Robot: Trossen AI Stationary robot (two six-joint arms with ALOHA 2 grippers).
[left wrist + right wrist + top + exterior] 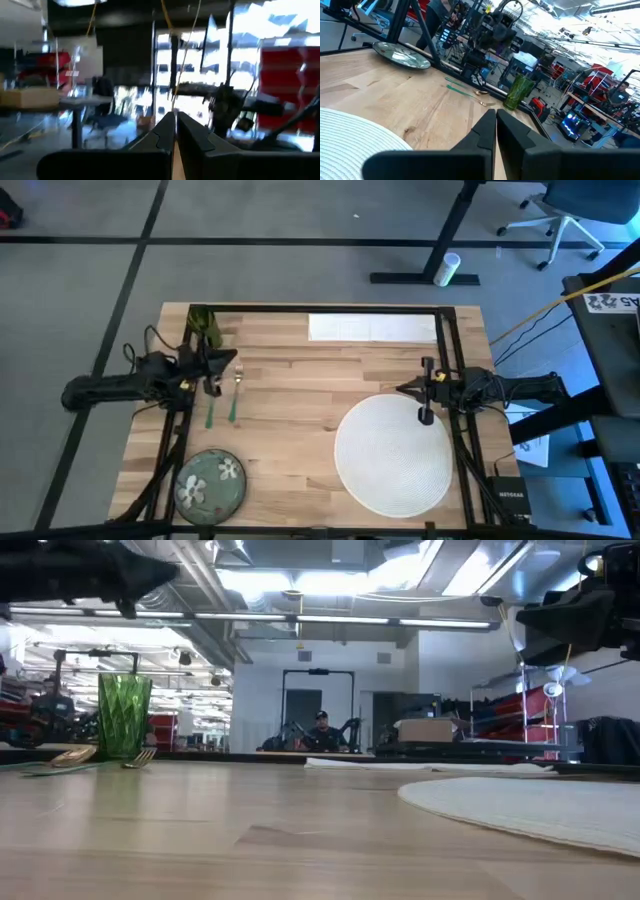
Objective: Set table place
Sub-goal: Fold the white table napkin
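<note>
The white woven placemat lies flat at the table's right near side. The green floral plate rests at the near left corner. A green fork and a green-handled gold utensil lie side by side on the wood, with the green cup standing upright behind them. The white napkin lies flat along the far edge. My left gripper hovers shut above the fork and utensil. My right gripper hovers shut over the placemat's far edge. Neither gripper holds anything.
The table shows bare wood in the middle, between the utensils and the placemat. Black frame bars run along the far edge and both sides. In the low view the cup stands far left and the placemat lies near right.
</note>
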